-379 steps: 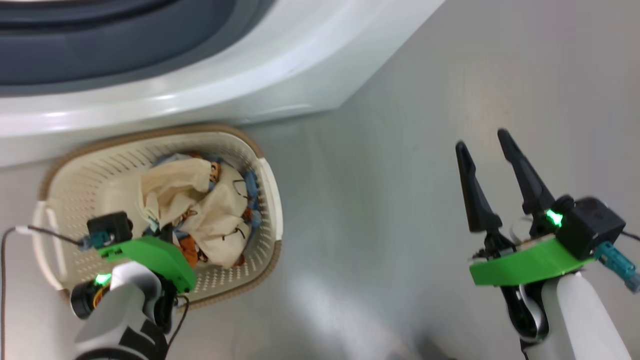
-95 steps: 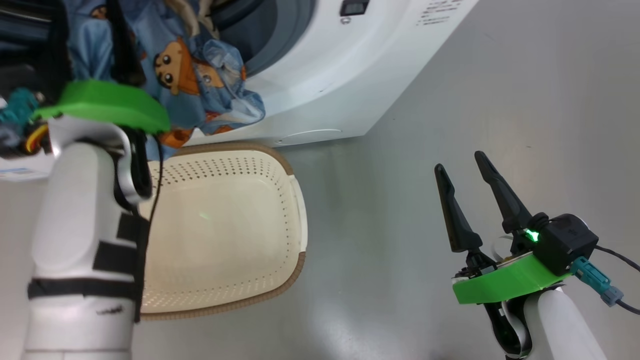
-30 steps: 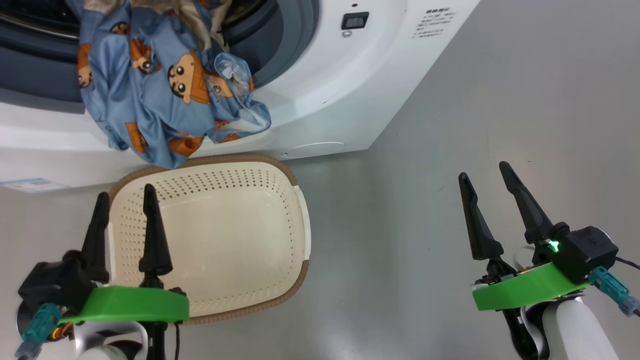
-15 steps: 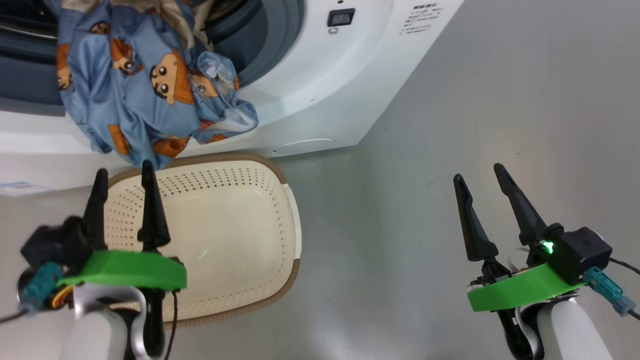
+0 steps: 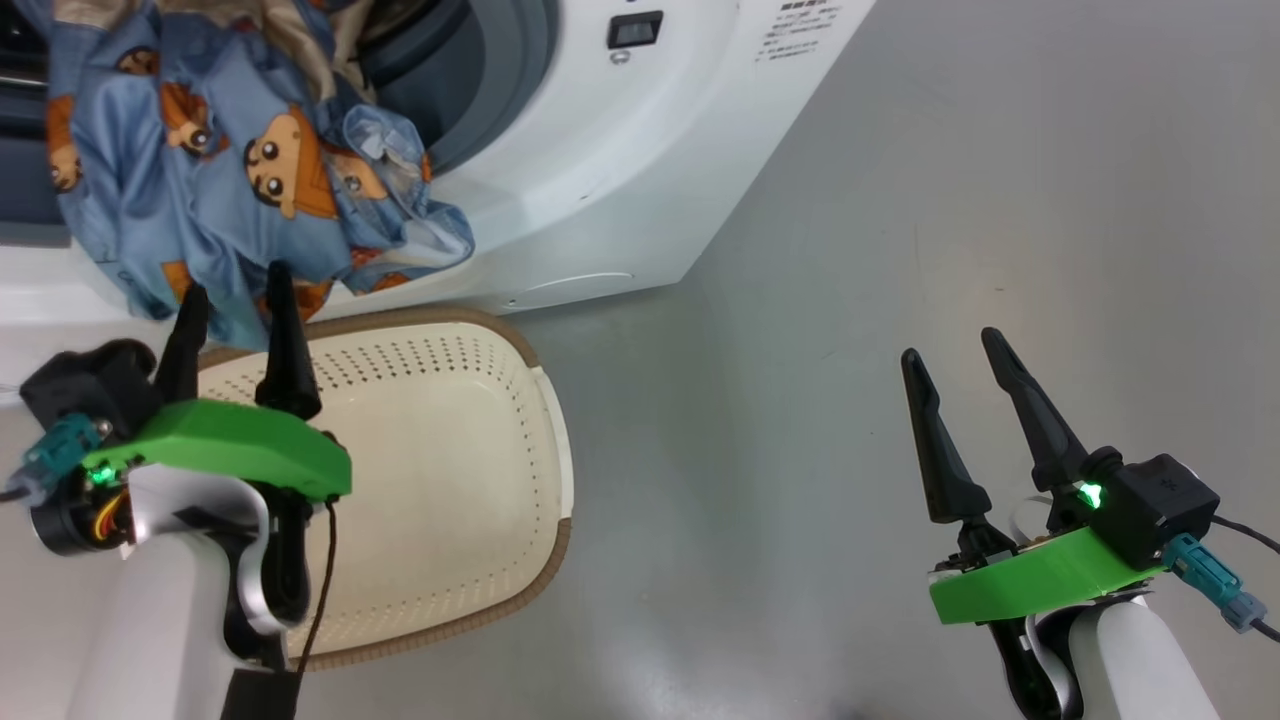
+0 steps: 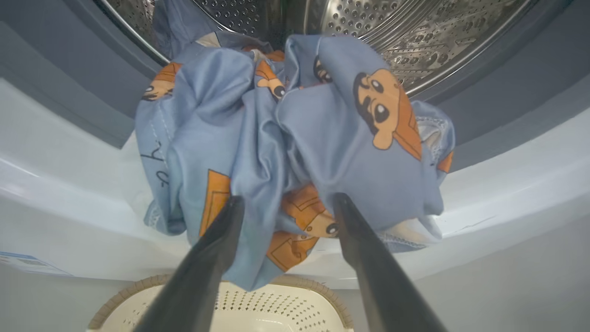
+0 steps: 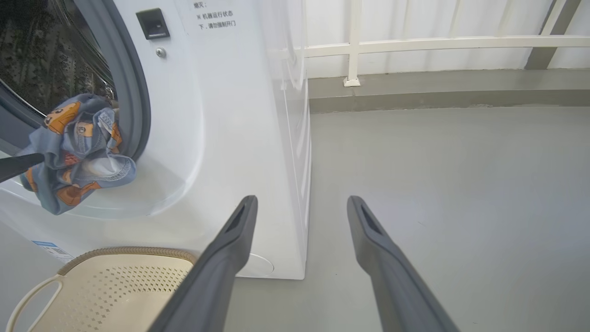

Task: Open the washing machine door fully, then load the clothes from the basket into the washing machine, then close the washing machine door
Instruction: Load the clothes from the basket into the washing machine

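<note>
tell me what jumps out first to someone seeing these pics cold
The blue cartoon-print clothes spill out of the washing machine mouth, draped over its lip. Below them the cream basket sits on the floor looking empty, and the left gripper hangs open right at the dangling fabric.

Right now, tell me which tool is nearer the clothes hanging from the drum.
Left. The left tool is open, right by the clothes at their hanging edge; the right tool hovers far off over the floor.
</note>
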Controlling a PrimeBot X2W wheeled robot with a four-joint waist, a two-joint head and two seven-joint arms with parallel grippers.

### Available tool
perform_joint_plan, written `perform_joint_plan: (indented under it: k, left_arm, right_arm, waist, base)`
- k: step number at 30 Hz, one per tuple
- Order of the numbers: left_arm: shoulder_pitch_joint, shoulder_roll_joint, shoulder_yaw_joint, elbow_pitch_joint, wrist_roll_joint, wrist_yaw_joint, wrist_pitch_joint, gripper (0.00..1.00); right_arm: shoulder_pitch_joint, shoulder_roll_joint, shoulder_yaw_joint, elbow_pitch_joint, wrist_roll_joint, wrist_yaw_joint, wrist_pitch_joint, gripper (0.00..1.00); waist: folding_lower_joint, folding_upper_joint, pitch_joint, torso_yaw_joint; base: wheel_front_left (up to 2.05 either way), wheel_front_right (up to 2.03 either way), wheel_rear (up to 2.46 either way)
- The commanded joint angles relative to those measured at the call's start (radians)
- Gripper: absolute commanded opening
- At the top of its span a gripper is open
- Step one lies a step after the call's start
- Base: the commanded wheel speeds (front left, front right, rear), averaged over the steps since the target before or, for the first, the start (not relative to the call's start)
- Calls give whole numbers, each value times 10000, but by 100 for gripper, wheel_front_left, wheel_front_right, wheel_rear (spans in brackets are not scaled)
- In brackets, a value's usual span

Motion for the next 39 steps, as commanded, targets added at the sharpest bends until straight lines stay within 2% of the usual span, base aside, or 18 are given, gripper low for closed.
perform_joint_plan:
  k: [1,17,29,30,31,32,35,36,39]
  left_arm:
    - [-246,274,303,-137,-3,-45,19,100]
    - [-1799,571,416,2006,23,-6,-181,100]
    - [-2936,449,362,2923,28,-9,-801,100]
    - [-3013,431,345,2968,40,-7,-866,93]
    - [-3078,407,337,2996,39,-7,-936,60]
    - [-3129,392,327,3018,40,-9,-998,48]
    - [-3201,371,323,3019,34,-13,-1182,34]
    - [-3201,371,323,3019,34,-13,-1182,34]
    - [-3158,351,294,2955,19,-24,-1282,14]
  right_arm:
    - [38,42,265,-206,117,88,-48,100]
    - [-157,62,383,-222,378,88,-48,100]
    - [-231,63,345,-226,472,88,-48,100]
    - [-235,63,337,-219,471,88,-48,100]
    - [-236,63,331,-212,468,88,-48,100]
    - [-236,64,328,-205,464,88,-48,100]
    - [-220,64,312,-199,452,88,-48,100]
    - [-220,64,312,-199,452,88,-48,100]
    - [-183,64,292,-203,443,88,-48,100]
  waist:
    - [0,0,55,-52]
    - [0,0,514,-550]
    - [0,0,705,-686]
    - [0,0,703,-677]
    - [0,0,698,-669]
    - [0,0,688,-663]
    - [0,0,654,-627]
    - [0,0,654,-627]
    - [0,0,614,-560]
  base:
    - [0,0,0]
    - [0,0,0]
    - [0,0,0]
    - [0,0,0]
    - [0,0,0]
    - [0,0,0]
    - [0,0,0]
    - [0,0,0]
    - [0,0,0]
